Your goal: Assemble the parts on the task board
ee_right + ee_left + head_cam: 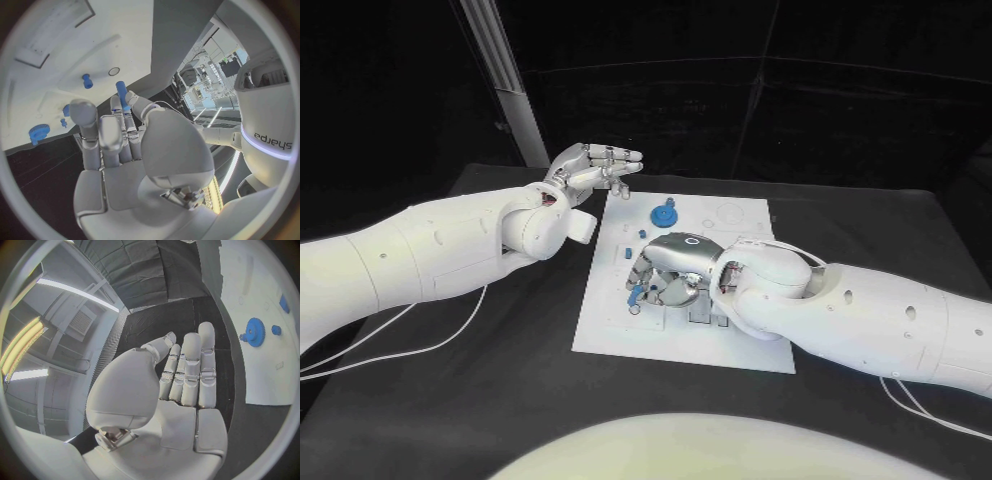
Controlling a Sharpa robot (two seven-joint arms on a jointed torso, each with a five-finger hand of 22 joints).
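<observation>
One blue peg (121, 95) | held upright | right hand (672, 275) fingers (83, 120)

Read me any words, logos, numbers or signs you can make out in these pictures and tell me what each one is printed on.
"sharpa", seen mirrored or upside down in the right wrist view, on the robot's white body.
Faint outlines on the task board: too small to tell if any is lettering.
Nothing readable on the left hand, the right hand or the blue parts.
</observation>
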